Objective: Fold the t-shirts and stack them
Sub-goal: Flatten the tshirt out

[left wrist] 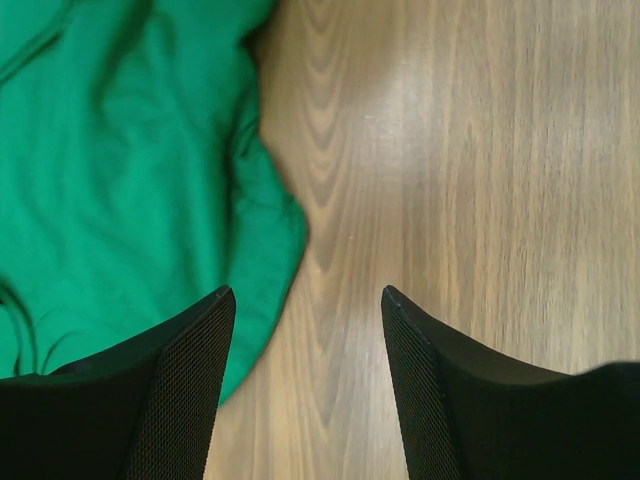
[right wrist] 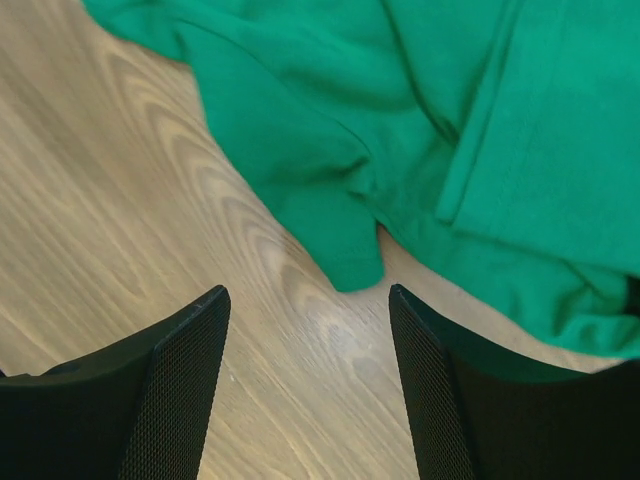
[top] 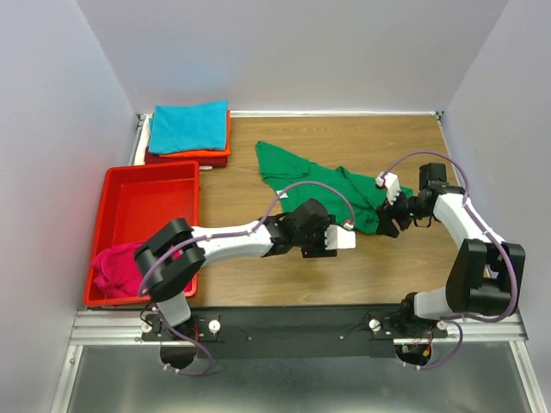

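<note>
A green t-shirt (top: 318, 181) lies crumpled in the middle of the wooden table. My left gripper (top: 343, 241) is open and empty at its near edge; in the left wrist view (left wrist: 305, 300) the green cloth (left wrist: 120, 170) lies under the left finger, bare wood between the jaws. My right gripper (top: 387, 211) is open and empty at the shirt's right edge; the right wrist view (right wrist: 308, 300) shows a green corner (right wrist: 340, 250) just ahead of the jaws. A folded stack with a teal shirt (top: 189, 126) over orange and dark red ones sits at the back left. A magenta shirt (top: 118, 268) lies in the tray.
A red plastic tray (top: 146, 206) stands at the left side of the table, the magenta cloth in its near corner. White walls close in the table on three sides. A metal rail (top: 293, 325) runs along the near edge by the arm bases.
</note>
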